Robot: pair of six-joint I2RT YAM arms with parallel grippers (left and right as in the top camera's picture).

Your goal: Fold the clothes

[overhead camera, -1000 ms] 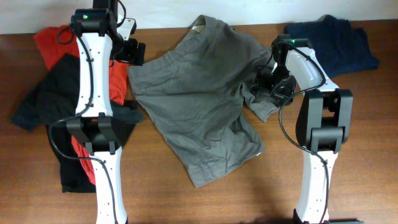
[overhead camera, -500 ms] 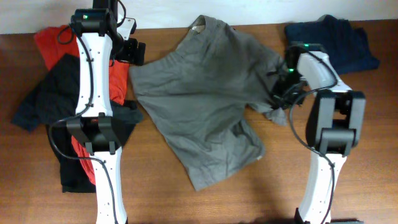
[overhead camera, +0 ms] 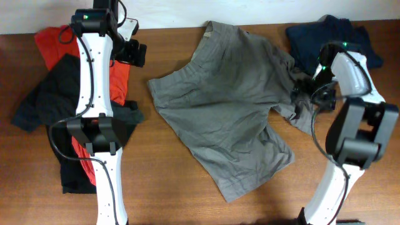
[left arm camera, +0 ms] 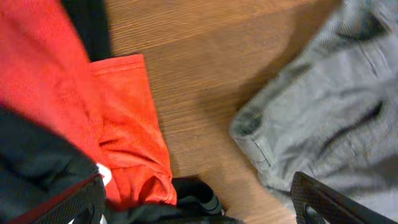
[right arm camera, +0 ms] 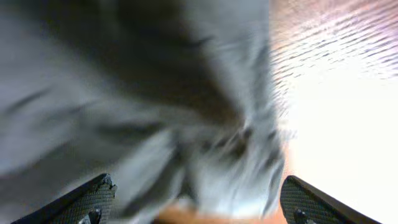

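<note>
So the grey shorts (overhead camera: 225,112) are spread out wrinkly across the middle of the wooden counter (overhead camera: 181,200), with one leg pointing down toward the near edge and the waistband end up near the back wall. Their right side is bunched up into a lump, and that's exactly where the right gripper (overhead camera: 310,97) is sitting. The right wrist view is really blurry. You can still see that gripper's fingers (right arm camera: 87,199) spread wide apart at the bottom corners, with grey fabric filling the whole space between them. It looks open to me, not pinched on the cloth.

Just behind that gripper there's a dark navy garment (overhead camera: 331,34) at the back right corner, close to the bunched edge of the shorts.

Over on the left, the red shirt (overhead camera: 49,40) and the black shirt (overhead camera: 40,100) are in a pile, the black one lying partly across the red. The left arm stretches over them. The left gripper (overhead camera: 134,53) is up near the back, over bare wood between the red shirt and the shorts. Its fingers (left arm camera: 323,199) are wide apart too and it's holding nothing. The wrist view there shows a hemmed corner of the shorts on one side and the red shirt's edge on the other, with wood between.
</note>
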